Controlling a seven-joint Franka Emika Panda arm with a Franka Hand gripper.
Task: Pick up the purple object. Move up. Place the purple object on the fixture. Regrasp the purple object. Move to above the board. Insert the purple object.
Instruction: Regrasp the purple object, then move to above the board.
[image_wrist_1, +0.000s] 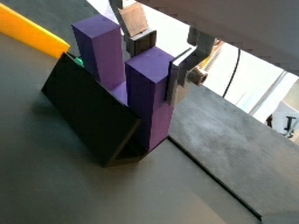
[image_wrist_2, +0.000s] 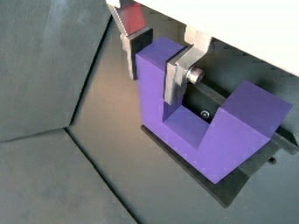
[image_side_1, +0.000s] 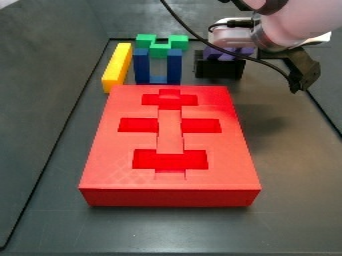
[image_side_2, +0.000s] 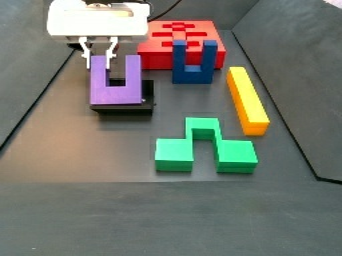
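The purple object (image_side_2: 114, 88) is a U-shaped block that stands upright on the black fixture (image_side_2: 138, 108), prongs up. My gripper (image_side_2: 100, 52) comes down from above and straddles one prong. In both wrist views that prong (image_wrist_1: 149, 83) (image_wrist_2: 156, 66) fills the gap between the fingers. The silver finger plate (image_wrist_2: 179, 74) lies flat against one side and the dark pad (image_wrist_2: 136, 51) against the other, so the gripper is shut on it. The other prong (image_wrist_1: 100, 48) stands free. In a side view the fixture (image_side_1: 218, 68) shows below my gripper (image_side_1: 230, 42), beyond the red board (image_side_1: 120, 150).
The red board (image_side_2: 160, 35) with its cross and bar cutouts lies beside the fixture. A blue block (image_side_2: 194, 60) stands by the board, a yellow bar (image_side_2: 247, 100) lies beyond it, and a green block (image_side_2: 201, 148) sits on the dark floor.
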